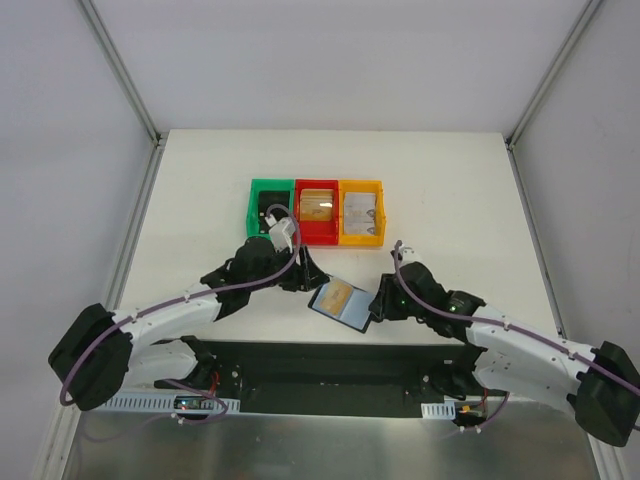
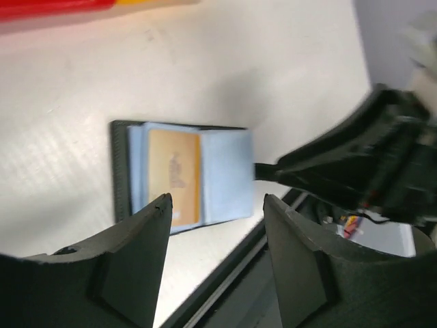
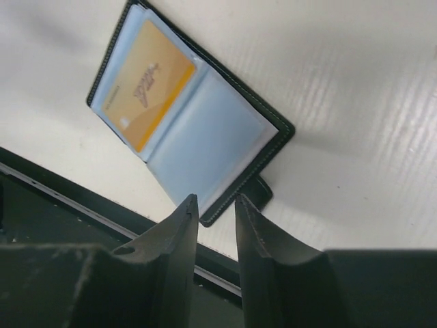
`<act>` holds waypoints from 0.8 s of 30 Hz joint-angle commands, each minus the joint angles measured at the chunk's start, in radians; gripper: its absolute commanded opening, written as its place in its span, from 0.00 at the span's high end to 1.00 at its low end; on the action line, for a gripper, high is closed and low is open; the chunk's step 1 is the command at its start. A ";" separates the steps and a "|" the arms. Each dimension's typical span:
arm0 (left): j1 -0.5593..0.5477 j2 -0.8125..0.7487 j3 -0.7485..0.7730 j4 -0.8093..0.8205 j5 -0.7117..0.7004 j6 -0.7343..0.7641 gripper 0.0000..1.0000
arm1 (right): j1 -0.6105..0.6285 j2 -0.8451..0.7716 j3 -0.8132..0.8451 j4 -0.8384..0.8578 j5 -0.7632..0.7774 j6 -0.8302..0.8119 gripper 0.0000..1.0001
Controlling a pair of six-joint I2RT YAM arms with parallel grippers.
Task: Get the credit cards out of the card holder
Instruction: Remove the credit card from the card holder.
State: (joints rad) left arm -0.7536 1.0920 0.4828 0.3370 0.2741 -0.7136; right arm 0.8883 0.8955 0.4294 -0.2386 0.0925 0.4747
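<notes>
Tan-gold card (image 3: 145, 85) sits pocketed in the open card holder (image 3: 225, 137); removal outstanding. Left gripper (image 2: 217, 205) fingers apart, empty; right gripper (image 3: 213, 205) fingers narrowly parted.

The right gripper (image 3: 215, 205) is reaching in from the bottom, its two dark fingers (image 3: 171, 260) standing narrowly parted. Just beyond the tips the card holder (image 3: 218, 137) is lying open on the white table (image 3: 355, 102), its near edge showing through the gap. A tan-gold credit card (image 3: 147, 85) is sitting in the panel up-left of the jaws. The black tab (image 3: 258, 193) is sticking out just beside the right fingertip.
</notes>
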 commanded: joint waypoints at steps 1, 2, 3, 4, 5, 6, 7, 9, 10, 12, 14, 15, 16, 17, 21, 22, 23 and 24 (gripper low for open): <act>0.010 0.100 0.026 -0.085 -0.098 0.010 0.47 | 0.006 0.042 0.069 0.104 -0.057 -0.028 0.71; 0.011 0.126 0.031 -0.084 -0.107 0.005 0.49 | 0.008 0.057 0.072 0.114 -0.066 -0.031 0.73; 0.011 0.146 0.034 -0.079 -0.118 0.000 0.50 | 0.009 0.072 0.069 0.127 -0.071 -0.031 0.73; 0.011 0.163 0.036 -0.081 -0.125 -0.004 0.51 | 0.009 0.086 0.071 0.133 -0.076 -0.027 0.74; 0.011 0.176 0.039 -0.081 -0.134 -0.006 0.52 | 0.012 0.095 0.066 0.142 -0.079 -0.024 0.75; 0.013 0.196 0.040 -0.082 -0.139 -0.006 0.52 | 0.012 0.102 0.057 0.157 -0.082 -0.022 0.75; 0.014 0.206 0.042 -0.082 -0.139 -0.003 0.52 | 0.014 0.105 0.052 0.165 -0.083 -0.019 0.75; 0.014 0.229 0.045 -0.084 -0.135 -0.001 0.53 | 0.015 0.112 0.045 0.177 -0.083 -0.016 0.75; 0.014 0.241 0.045 -0.084 -0.130 -0.001 0.53 | 0.015 0.121 0.042 0.186 -0.083 -0.021 0.75; 0.011 0.262 0.040 -0.078 -0.127 -0.006 0.54 | 0.015 0.161 0.042 0.199 -0.118 -0.031 0.76; 0.011 0.278 0.031 -0.067 -0.119 -0.012 0.55 | 0.015 0.206 0.039 0.209 -0.125 -0.031 0.76; 0.011 0.285 0.025 -0.059 -0.118 -0.015 0.55 | 0.015 0.221 0.035 0.217 -0.125 -0.028 0.77; 0.013 0.292 0.020 -0.052 -0.112 -0.017 0.57 | 0.015 0.233 0.029 0.220 -0.120 -0.027 0.77; 0.011 0.295 0.016 -0.046 -0.105 -0.020 0.57 | 0.014 0.243 0.026 0.219 -0.113 -0.025 0.78; 0.011 0.299 -0.012 -0.013 -0.087 -0.026 0.61 | -0.002 0.260 0.012 0.213 -0.100 -0.027 0.79; 0.011 0.301 -0.016 -0.009 -0.084 -0.029 0.62 | -0.009 0.263 0.009 0.213 -0.100 -0.028 0.80; 0.011 0.301 -0.023 0.002 -0.076 -0.027 0.63 | -0.017 0.266 0.009 0.208 -0.100 -0.033 0.80; 0.011 0.302 -0.027 0.010 -0.072 -0.029 0.63 | -0.025 0.270 0.011 0.199 -0.100 -0.038 0.80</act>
State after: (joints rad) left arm -0.7452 1.3899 0.4774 0.2878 0.1764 -0.7250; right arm 0.8879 1.1545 0.4427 -0.0528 -0.0093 0.4545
